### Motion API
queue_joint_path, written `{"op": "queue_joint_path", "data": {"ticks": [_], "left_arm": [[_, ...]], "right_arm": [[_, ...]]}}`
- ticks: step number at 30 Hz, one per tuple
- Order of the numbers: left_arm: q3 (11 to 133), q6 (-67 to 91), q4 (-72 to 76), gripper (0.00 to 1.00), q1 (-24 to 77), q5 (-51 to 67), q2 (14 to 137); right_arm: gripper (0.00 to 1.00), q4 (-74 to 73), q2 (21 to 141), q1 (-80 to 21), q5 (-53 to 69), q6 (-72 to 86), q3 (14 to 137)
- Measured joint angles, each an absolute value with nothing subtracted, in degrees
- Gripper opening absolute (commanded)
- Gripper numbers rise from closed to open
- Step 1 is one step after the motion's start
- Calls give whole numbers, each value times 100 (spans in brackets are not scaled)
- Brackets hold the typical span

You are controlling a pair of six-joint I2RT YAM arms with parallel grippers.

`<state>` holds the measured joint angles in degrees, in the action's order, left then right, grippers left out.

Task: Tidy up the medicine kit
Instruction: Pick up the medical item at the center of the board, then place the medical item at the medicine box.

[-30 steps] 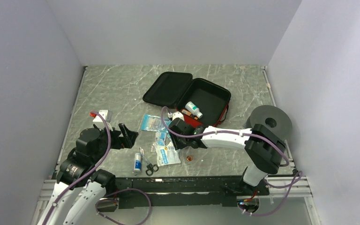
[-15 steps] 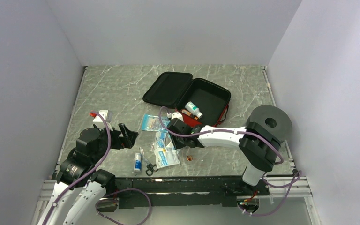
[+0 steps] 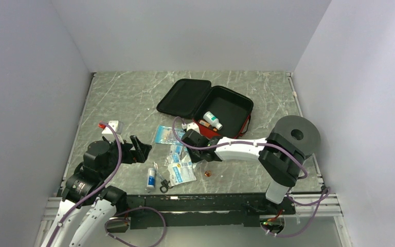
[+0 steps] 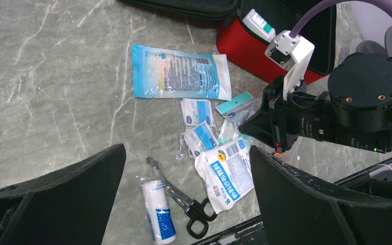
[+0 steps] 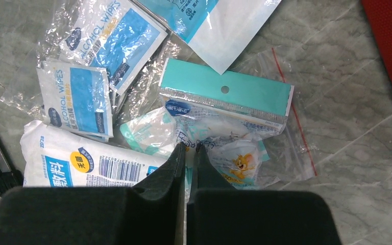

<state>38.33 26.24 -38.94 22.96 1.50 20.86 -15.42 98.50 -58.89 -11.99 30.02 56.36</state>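
Observation:
The medicine kit (image 3: 231, 109) lies open at the back of the table, black lining up, with its red wall (image 4: 245, 48) showing in the left wrist view. A white bottle (image 3: 212, 120) lies inside it. My right gripper (image 5: 190, 148) is down in the pile of packets in front of the kit. Its jaws are pinched shut on the clear plastic of a teal-topped packet (image 5: 224, 92) of cartoon plasters. My left gripper (image 4: 184, 153) hovers wide open above the left of the pile, holding nothing.
Around the held packet lie alcohol wipes (image 5: 76, 99), a white gauze pack (image 4: 227, 173), a large blue pouch (image 4: 178, 71), black-handled scissors (image 4: 184, 204) and a bandage roll (image 4: 158, 217). A grey disc (image 3: 297, 135) stands at the right.
My right gripper has crept a little left and down into the packet pile and its jaws have closed on the teal-topped packet. The left arm has not moved.

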Motion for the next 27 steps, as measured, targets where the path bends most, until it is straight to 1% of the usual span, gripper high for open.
{"op": "queue_joint_path", "data": {"ticks": [13, 27], "left_arm": [[3833, 2624, -3894, 99, 2296, 163, 2086], [3833, 2624, -3894, 99, 2296, 163, 2086]], "right_arm": [[0, -1863, 9776, -6027, -1420, 3002, 5728], [0, -2523, 8477, -6069, -2012, 2941, 5774]]}}
